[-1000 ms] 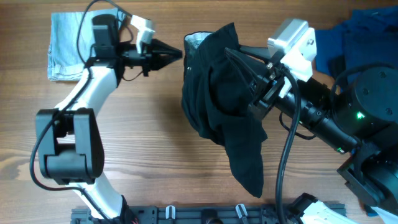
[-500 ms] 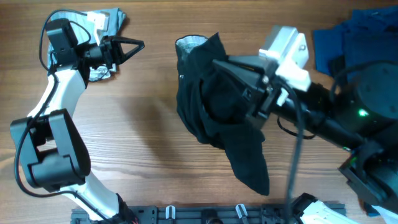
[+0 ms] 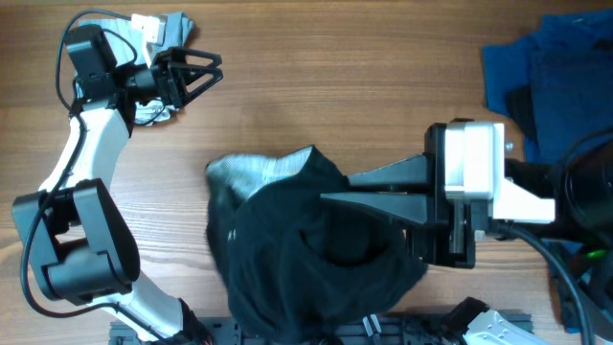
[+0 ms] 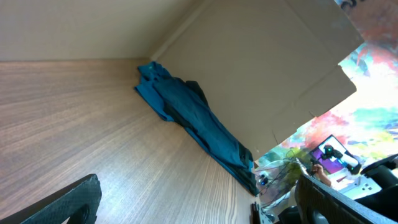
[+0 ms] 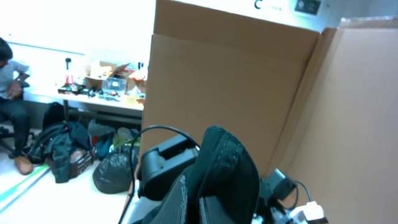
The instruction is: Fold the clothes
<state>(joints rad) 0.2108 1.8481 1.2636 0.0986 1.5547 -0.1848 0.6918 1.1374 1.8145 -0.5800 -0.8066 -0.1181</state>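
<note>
By my judgement the folding has hardly begun. The black shorts (image 3: 287, 259) do not lie flat; they hang as a loose bunch from the right hand (image 3: 335, 197), which is clenched on the fabric and holds it high above the table (image 3: 316, 86). The cloth drapes around and below this hand, and the grey-lined waistband (image 3: 244, 172) shows just beyond the fingertips. No clean fold line can be seen. In the right wrist view the black fabric stands directly before the camera and hides the fingers. Nearly everything is left, I think: to lay the shorts down, to spread the two legs, then to fold. The left hand (image 3: 199, 75) is released, its fingers wide apart with nothing between them, and it is well apart from the shorts. Just behind it lies a pale-blue denim piece (image 3: 177, 23), partly under the arm. A heap of dark-blue and black cloth (image 3: 546, 67) lies behind the right hand, past its wrist, near the far corner. Between the two hands I see only wood, so nothing seems to block the spreading, but the table edge is close under the right hand and the cloth could slip over it.
</note>
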